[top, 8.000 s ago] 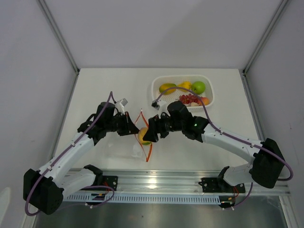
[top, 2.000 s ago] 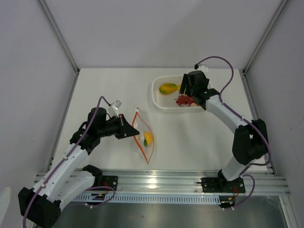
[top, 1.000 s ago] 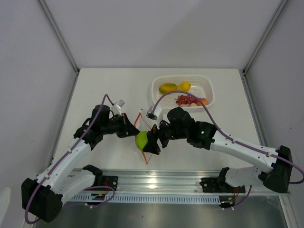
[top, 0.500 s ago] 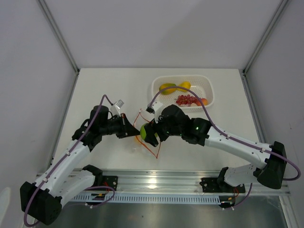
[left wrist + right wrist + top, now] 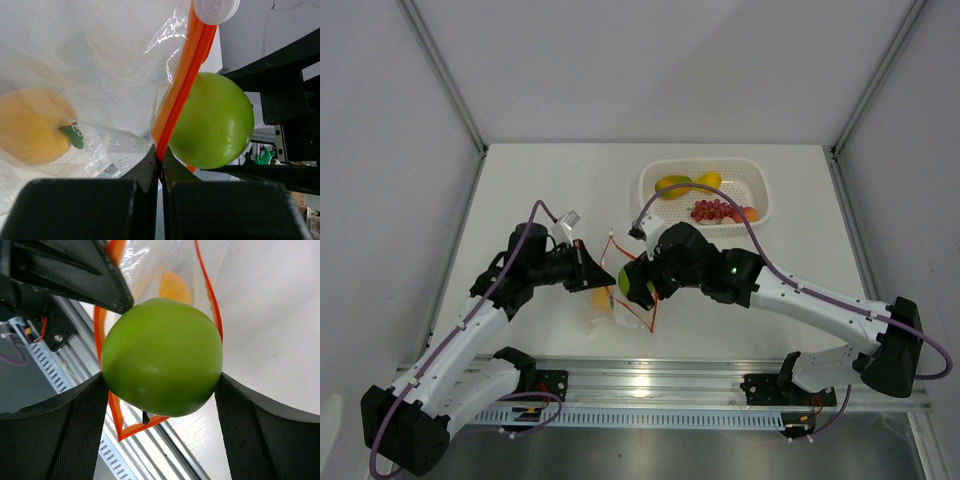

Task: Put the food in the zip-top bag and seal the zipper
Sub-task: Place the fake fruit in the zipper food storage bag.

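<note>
in bag [image 5: 100, 50]: yellow fruit [image 5: 35, 127] | right pincer [image 5: 165, 390] holds apple [image 5: 212, 122] at bag mouth | left pincer [image 5: 161, 170] clamps zipper [image 5: 186, 75] | pending: other fruits [image 5: 713, 209] in basket [image 5: 740, 163], sealing

Bright, even light; overhead view sharp, wrist views soft up close.
White worktop [image 5: 540, 190] nearly shadowless, just faint shade under the arms; glare on metal rail [image 5: 720, 372] at near edge. Left wrist cam: left gripper [image 5: 161, 167] out of focus, v. dark; bag [image 5: 100, 60] film glints white. Apple [image 5: 161, 356] has soft, diffuse highlight.
</note>
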Motion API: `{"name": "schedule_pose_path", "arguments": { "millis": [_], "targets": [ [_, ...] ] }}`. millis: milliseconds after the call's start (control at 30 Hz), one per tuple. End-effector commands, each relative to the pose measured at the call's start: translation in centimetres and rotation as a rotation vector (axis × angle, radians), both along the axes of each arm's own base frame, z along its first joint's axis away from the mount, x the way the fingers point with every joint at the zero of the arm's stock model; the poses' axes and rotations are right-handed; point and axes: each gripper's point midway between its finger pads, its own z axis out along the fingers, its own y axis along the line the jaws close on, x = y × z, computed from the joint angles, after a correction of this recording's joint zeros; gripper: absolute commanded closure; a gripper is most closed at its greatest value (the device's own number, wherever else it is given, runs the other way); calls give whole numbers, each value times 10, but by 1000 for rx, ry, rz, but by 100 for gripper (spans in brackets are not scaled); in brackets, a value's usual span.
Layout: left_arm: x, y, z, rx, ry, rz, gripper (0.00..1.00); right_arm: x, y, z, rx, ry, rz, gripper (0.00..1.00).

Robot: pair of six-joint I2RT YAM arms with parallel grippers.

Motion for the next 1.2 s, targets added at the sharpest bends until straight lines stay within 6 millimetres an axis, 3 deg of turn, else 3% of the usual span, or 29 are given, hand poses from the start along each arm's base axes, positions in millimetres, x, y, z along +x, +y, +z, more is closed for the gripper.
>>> {"name": "schedule_pose_path", "arguments": {
  "millis": [0,133,433,767,1033,1167],
  "targets": [
    [3,-2,25,-38,-71,-16,99,-11,19,21,85,-3,81,56],
    [4,-3,30,-43,-80,-14,99,-19,22,17,78,18,125,51],
    [2,-3,35,-52,-81,-15,100,-8,11,17,59,-18,44,1],
    [-2,-1,43,-60,-94,-17,99,0,11,22,72,-41,0,1],
    [-2,1,37,-45,-85,-3,99,40,-14,51,117,-114,-192,1],
    [-1,1,32,-38,-78,2,99,70,-33,83,201,-149,-286,1]
  ]
}}
